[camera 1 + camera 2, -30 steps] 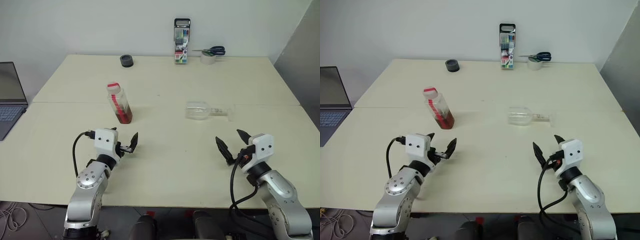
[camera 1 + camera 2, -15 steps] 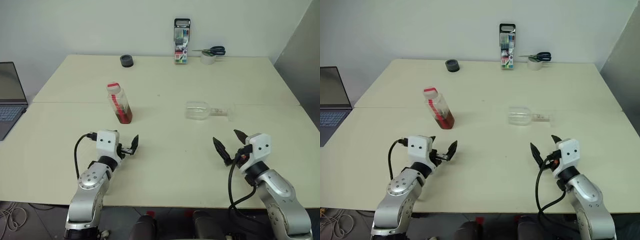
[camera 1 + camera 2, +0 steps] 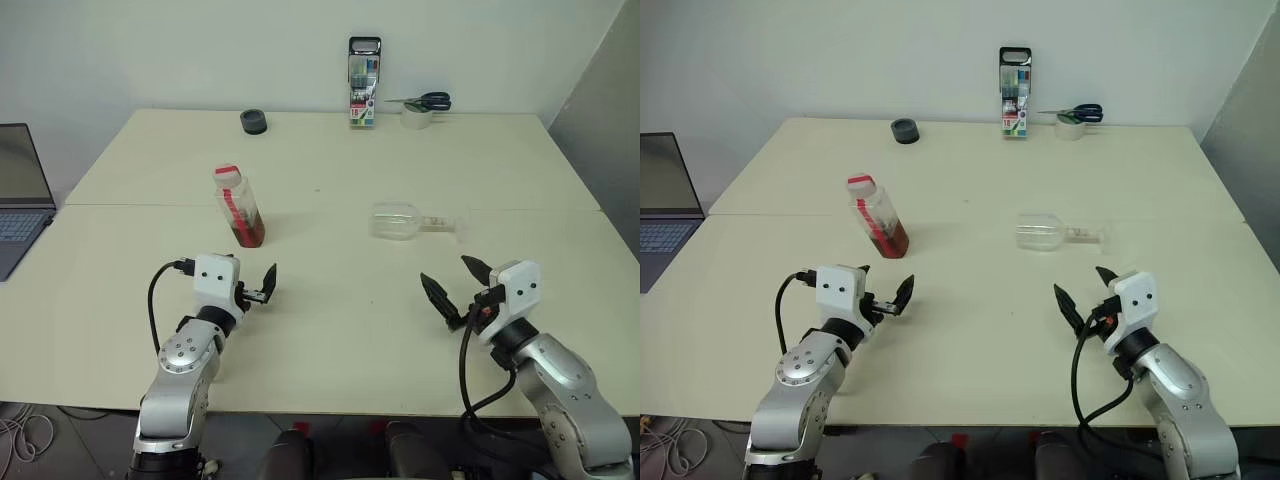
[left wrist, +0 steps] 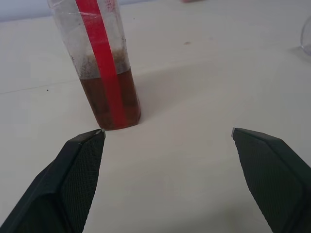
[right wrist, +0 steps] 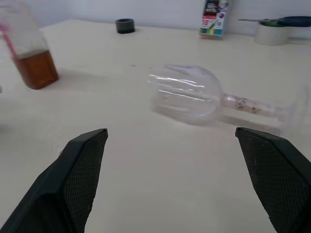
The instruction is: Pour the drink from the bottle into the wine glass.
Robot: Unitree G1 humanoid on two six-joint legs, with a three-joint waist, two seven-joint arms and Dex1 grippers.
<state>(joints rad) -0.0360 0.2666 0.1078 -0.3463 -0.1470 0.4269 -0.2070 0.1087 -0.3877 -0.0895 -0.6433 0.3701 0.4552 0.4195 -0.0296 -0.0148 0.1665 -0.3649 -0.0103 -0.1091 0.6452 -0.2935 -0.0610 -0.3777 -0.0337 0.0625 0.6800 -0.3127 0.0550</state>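
the bottle [image 3: 238,206] looks like clear, slightly cloudy plastic with a glossy red label strip and a whitish cap with a red strip across it. the wine glass [image 5: 194,94] is smooth clear glass with bright highlights. the surface [image 3: 330,320] is matt, pale cream and smooth. each tool, left tool [image 3: 254,289] and right tool [image 3: 455,291], has matt black, finely textured fingers [image 5: 80,170] on glossy white plastic housings.

Bare table [image 3: 330,300] between pincers and bottle [image 3: 238,206], glass [image 3: 415,221].

wall [image 3: 200,50]: plain white | table [image 3: 330,330]: pale cream, seamed | laptop [image 3: 20,190]: left edge
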